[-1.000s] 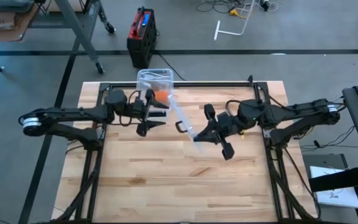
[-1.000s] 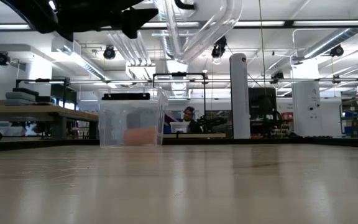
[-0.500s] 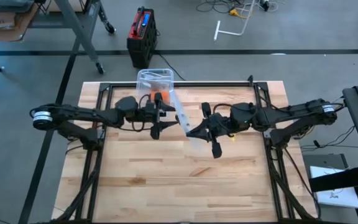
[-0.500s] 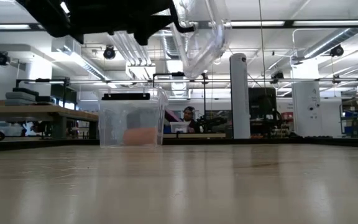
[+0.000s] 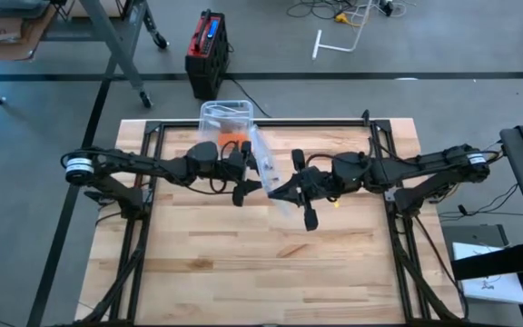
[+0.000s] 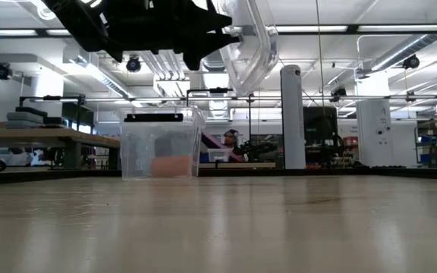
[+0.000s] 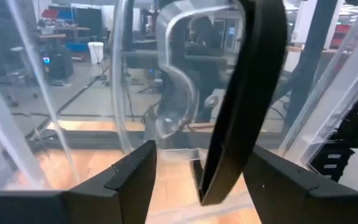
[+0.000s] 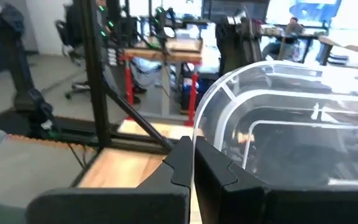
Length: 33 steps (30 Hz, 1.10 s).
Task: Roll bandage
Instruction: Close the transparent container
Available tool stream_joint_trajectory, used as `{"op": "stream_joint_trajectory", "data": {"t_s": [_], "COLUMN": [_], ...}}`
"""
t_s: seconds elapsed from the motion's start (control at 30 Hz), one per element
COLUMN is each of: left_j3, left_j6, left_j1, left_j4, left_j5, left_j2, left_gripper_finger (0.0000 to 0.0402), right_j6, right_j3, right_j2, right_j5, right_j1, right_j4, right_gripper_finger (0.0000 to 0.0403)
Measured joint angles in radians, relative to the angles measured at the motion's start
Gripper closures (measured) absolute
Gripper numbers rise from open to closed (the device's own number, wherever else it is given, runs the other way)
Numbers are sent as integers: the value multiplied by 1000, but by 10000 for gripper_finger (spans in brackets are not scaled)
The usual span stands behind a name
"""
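1. Wooden table [image 5: 243, 263] on a grey workshop floor. A clear box [image 5: 226, 116] sits at the table's far edge with an orange-pink bundle inside, which I take for the bandage [image 5: 235, 136].
2. My left arm [image 5: 152, 166] reaches in high and level toward centre. My left fingers [image 7: 129, 180] are spread, with the rim of the box's clear lid [image 5: 266, 165] between them. I can't tell if they touch it.
3. The lid hangs in the air, its long axis running from the box toward the table's middle.
4. My right fingers [image 8: 166, 177] are clamped on the lid's nearer end, and my right arm [image 5: 407, 168] is stretched inward.
5. Judgement: the bandage lies beyond both sets of fingers, and the left is nearer.
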<state>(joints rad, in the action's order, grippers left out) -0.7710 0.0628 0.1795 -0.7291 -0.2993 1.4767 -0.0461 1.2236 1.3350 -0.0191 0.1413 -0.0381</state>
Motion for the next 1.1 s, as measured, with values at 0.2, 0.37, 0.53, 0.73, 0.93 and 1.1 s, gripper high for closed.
{"op": "stream_joint_trajectory", "data": {"t_s": [0.2, 0.37, 0.53, 0.73, 0.93, 1.1], "left_j3": [0, 1, 1, -9, -200, -514], "left_j6": [7, 5, -6, -45, -277, -387], "left_j1": [1, 1, 0, 0, 8, 38], "left_j4": [16, 52, 129, 294, 898, 1367], "left_j5": [35, 81, 106, 148, 435, 562], "left_j2": [-17, -45, -112, -260, -418, -397], "left_gripper_finger": [250, 361, 371, 381, 381, 381], "right_j6": [-16, -16, 7, 1, -76, -115], "right_j3": [0, 0, 0, 37, 103, 98], "right_j2": [-3, -3, -6, -41, -106, -118], "right_j5": [19, 21, 53, 55, 85, 224], "right_j1": [0, 0, -2, -2, -4, -8], "right_j4": [2, 0, 0, 25, 204, 315], "right_gripper_finger": [403, 403, 376, 292, 225, 201]}}
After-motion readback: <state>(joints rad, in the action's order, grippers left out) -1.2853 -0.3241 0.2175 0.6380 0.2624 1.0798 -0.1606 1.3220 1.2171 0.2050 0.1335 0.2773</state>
